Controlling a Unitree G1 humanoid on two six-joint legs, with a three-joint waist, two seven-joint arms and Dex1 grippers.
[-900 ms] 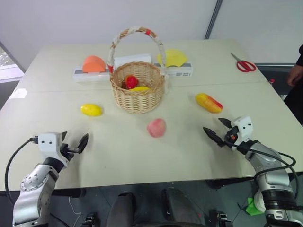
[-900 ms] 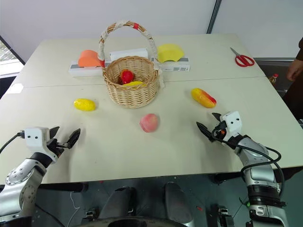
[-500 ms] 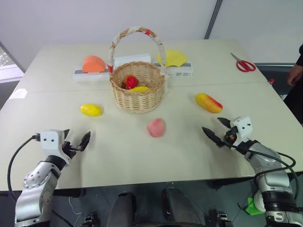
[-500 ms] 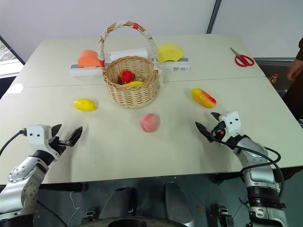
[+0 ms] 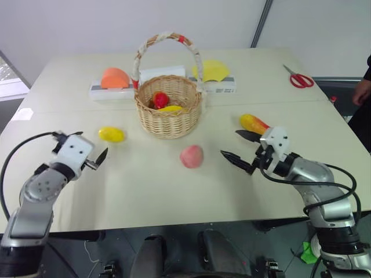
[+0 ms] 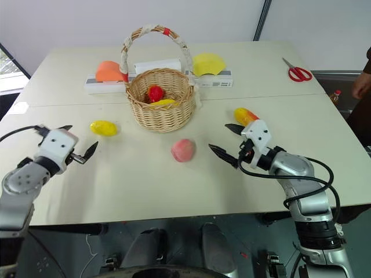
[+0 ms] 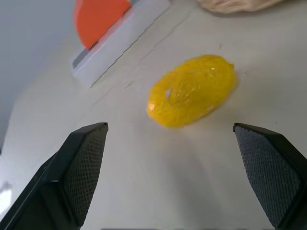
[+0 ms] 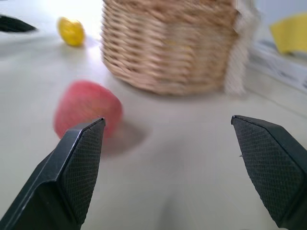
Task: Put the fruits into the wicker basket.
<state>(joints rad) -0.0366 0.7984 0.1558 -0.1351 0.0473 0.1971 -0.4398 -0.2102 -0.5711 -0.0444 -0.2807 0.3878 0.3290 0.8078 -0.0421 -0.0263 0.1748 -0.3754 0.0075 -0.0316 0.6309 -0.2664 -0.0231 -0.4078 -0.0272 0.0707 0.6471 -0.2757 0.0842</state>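
Left eye view: left gripper (image 5: 93,160) spread, empty, left-centre near lemon (image 5: 111,134); right gripper (image 5: 236,147) spread beside peach (image 5: 191,156).

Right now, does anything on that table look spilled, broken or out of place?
Nothing looks spilled or broken. The wicker basket stands upright, the lemon, peach and mango lie loose on the table, and red scissors sit apart at the far corner.

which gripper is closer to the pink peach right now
Right. The right gripper, open, sits just beside the pink peach on its right, not touching. The left gripper, also open, is farther off to the peach's left, close to the yellow lemon.
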